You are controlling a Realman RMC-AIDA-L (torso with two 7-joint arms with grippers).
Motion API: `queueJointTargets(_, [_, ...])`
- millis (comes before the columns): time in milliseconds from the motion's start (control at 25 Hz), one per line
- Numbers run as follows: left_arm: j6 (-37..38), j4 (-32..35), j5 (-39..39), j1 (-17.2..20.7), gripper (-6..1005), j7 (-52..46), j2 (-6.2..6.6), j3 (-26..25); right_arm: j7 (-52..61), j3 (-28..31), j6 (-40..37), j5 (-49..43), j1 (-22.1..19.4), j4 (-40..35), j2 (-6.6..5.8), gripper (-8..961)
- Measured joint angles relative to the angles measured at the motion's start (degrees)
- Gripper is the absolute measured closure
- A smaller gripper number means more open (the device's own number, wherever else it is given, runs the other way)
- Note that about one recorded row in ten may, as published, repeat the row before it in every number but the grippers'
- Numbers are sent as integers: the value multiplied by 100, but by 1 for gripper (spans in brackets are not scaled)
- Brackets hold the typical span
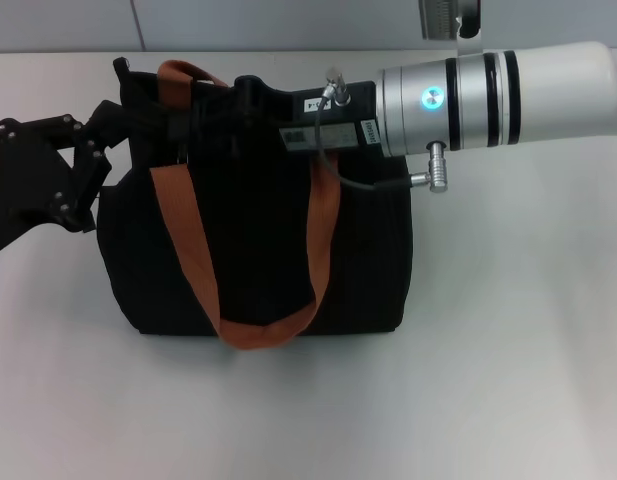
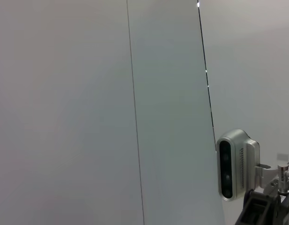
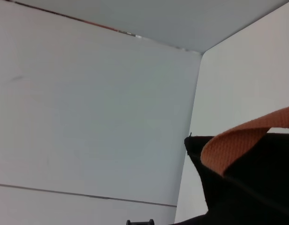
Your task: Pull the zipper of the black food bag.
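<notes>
Boxy black fabric food bag (image 1: 258, 250) (orange-strapped)

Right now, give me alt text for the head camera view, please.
A black food bag with orange straps stands on a white table. The right gripper reaches over its top; the left gripper is at its left end.

1. No text, brand, number or sign can be read in any of the three views.
2. Small pale labels (image 1: 328, 133) sit on the black wrist housing of the right arm, above the black food bag (image 1: 258, 250), but their print is too small to make out.
3. The bag itself shows no lettering.
</notes>
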Motion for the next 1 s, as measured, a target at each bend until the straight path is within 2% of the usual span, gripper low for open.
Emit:
queueJointTargets(200, [43,0,0,-10,988,-13,3,13,-6,-50,12,6,18,7,0,668])
queueJointTargets(480, [91,0,0,-20,988,-20,7,20,-2,-73,66,7,29,17,0,760])
queueJointTargets(640, [92,0,1,-27,988,-21,7,22,-7,-95,103,8,53,18,0,758])
queueJointTargets(1000, [78,0,30,-91,989,-24,0,29,-22,-646,344,9,211,-139,-1,841])
